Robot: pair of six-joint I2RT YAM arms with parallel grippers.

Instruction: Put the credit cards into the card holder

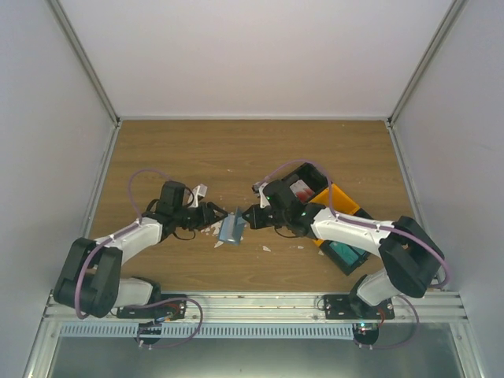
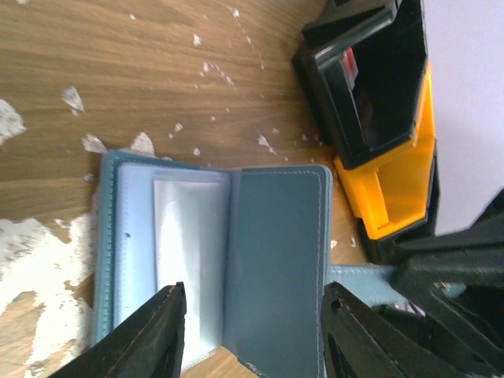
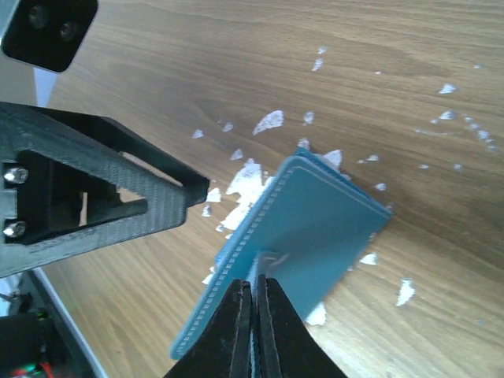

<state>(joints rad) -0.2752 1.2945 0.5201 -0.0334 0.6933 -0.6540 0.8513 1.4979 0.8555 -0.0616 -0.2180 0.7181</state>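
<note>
The blue card holder (image 1: 231,227) stands tilted on the table between my two grippers. In the left wrist view it is open (image 2: 276,260), showing a clear inner sleeve (image 2: 189,260). My right gripper (image 3: 254,295) is shut on one thin blue cover of the card holder (image 3: 315,228) and holds it up. My left gripper (image 2: 252,331) is open, its fingers (image 2: 150,339) on either side of the blue flap without touching it. A credit card (image 1: 302,189), white with red, lies in the black bin behind the right gripper; a red patch of this credit card (image 2: 349,64) shows in the left wrist view.
The black bin (image 1: 293,175), an orange bin (image 1: 344,199) and a second black bin with teal things in it stand right of centre. White paper scraps (image 3: 268,122) are scattered on the wood around the holder. A small white part sits on the left arm.
</note>
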